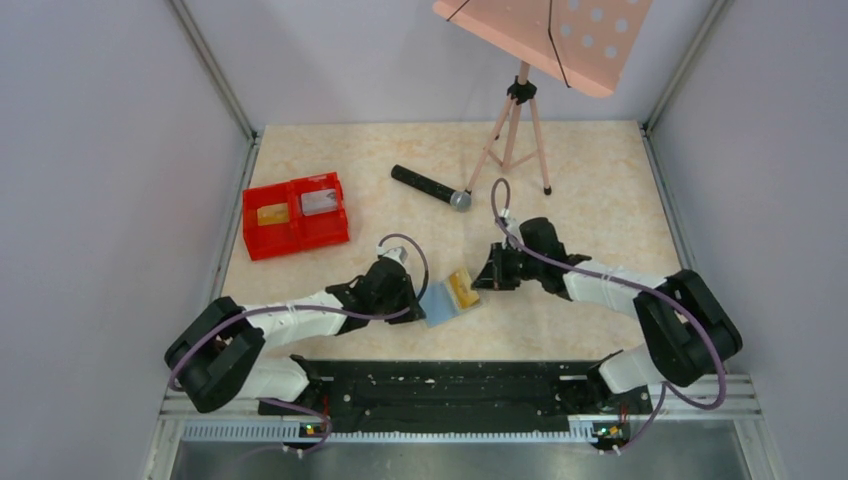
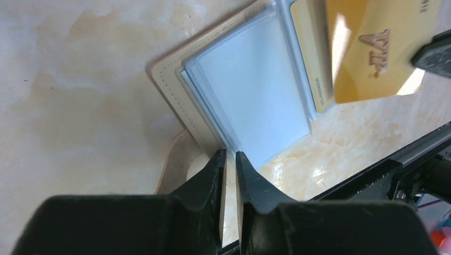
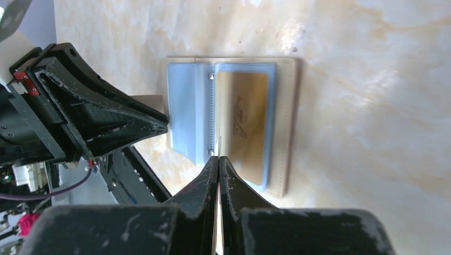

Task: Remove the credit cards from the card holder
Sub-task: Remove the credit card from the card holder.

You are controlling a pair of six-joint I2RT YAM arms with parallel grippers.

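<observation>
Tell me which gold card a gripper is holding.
The gold card raised above the card holder, pinched by the right gripper; the other gold ones lie in its pocket and in the red tray.

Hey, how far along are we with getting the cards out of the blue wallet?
Done: a gold card and a grey card already lie in the red tray.
In hand: the right gripper is shut on a VIP gold card, raised above the card holder, whose edge the left gripper pinches.
Left: a pocketed gold card sits in the holder, and the held card is not yet set down.
</observation>
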